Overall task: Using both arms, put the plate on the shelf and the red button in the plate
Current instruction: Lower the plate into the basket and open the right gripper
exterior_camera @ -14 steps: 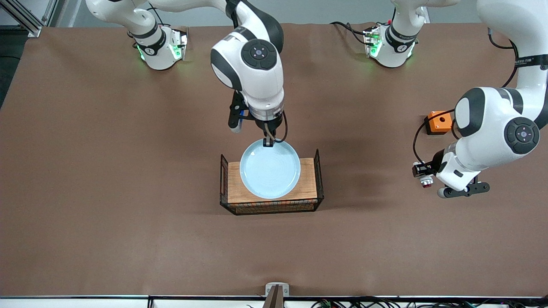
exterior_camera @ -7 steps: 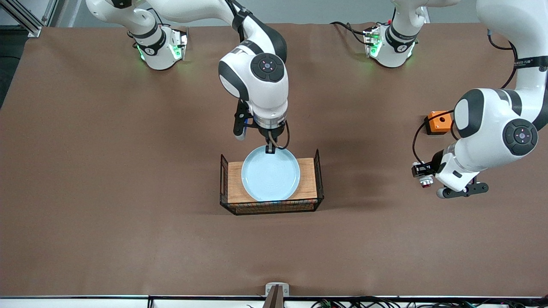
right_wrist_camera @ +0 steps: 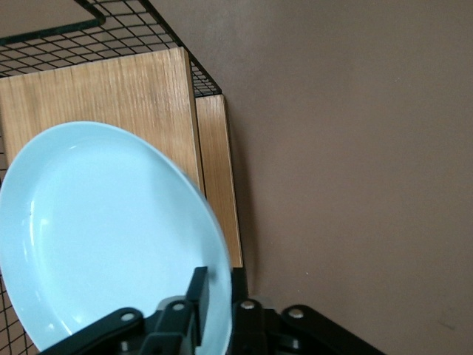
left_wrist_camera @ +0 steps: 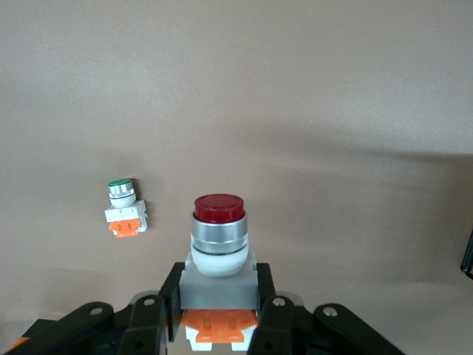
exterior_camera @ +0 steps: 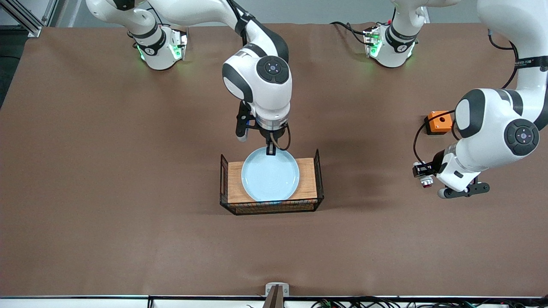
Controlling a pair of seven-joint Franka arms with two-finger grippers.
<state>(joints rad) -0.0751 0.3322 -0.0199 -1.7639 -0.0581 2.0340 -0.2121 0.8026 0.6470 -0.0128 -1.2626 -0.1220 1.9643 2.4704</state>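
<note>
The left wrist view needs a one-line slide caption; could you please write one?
Left gripper shut on the red button above the brown table, a green-tipped button part lying on it.

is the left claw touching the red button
Touching: the left wrist view shows the left claw with its fingers clamped against the red button.

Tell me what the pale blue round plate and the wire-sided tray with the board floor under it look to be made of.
The pale blue round plate looks like glazed ceramic, possibly melamine: its smooth surface carries soft highlights. The wire-sided tray has thin black mesh walls, seemingly coated metal wire. Its board floor shows straight lengthwise grain with a matte tan face, so wood or wood veneer.
</note>
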